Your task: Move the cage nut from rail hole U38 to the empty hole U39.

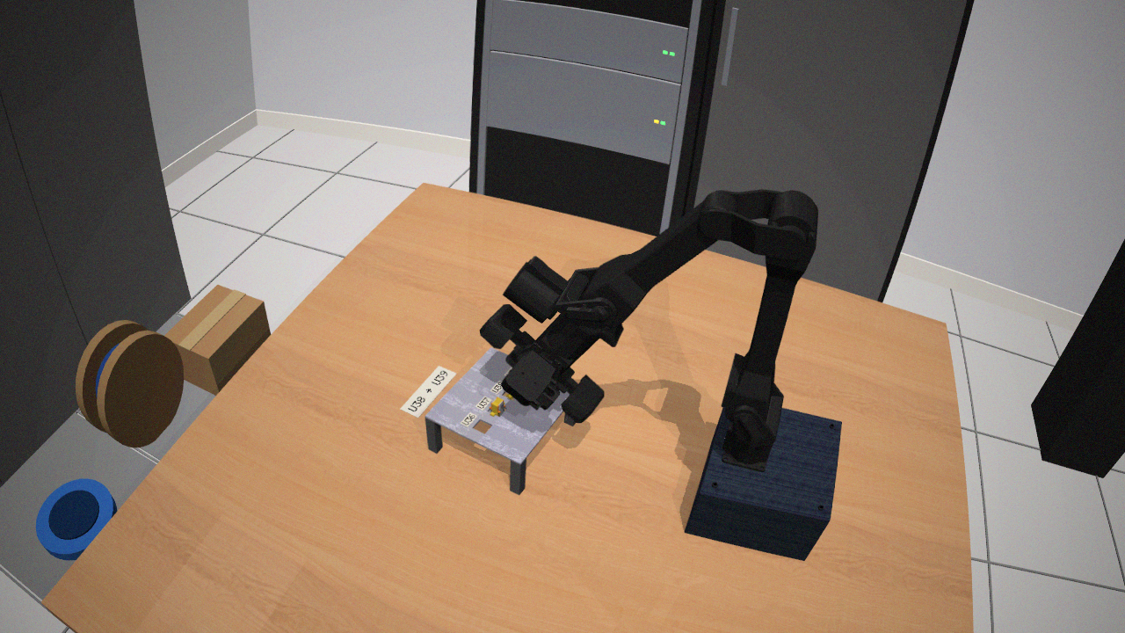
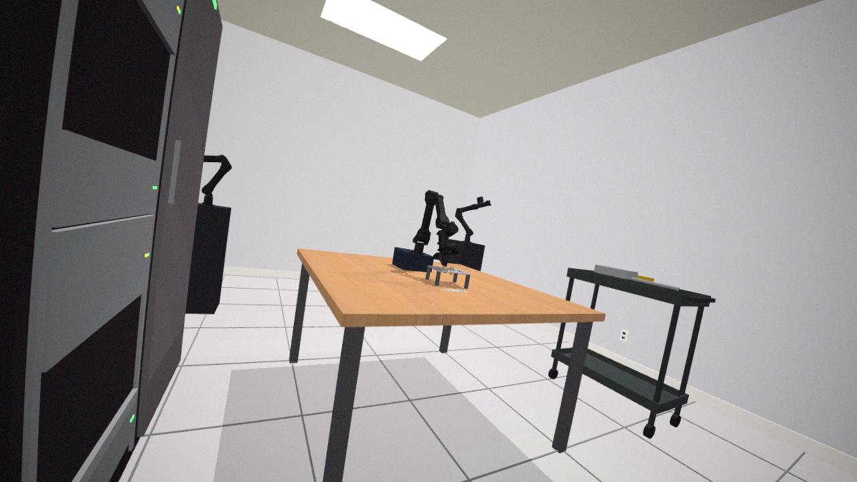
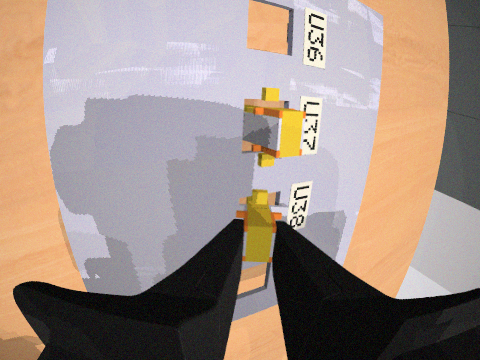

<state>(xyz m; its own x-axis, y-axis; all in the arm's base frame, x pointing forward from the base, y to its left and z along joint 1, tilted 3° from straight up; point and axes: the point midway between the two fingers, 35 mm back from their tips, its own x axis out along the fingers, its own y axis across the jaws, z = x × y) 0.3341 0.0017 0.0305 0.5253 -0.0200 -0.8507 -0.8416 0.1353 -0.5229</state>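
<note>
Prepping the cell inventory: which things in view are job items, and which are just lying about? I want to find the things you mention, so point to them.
Job:
- gripper (image 3: 258, 230)
- gripped nut (image 3: 259, 245)
- U37 nut, leave alone (image 3: 291, 133) (image 1: 497, 406)
- rail plate (image 3: 125, 45) (image 1: 518, 447)
- card (image 1: 429, 393)

Lying about:
- carton (image 1: 206, 338)
- spool (image 1: 143, 389)
- blue ring (image 1: 47, 532)
- cart (image 2: 665, 353)

black arm (image 1: 664, 256) over rail plate (image 1: 464, 401), fingers apparently hidden
</note>
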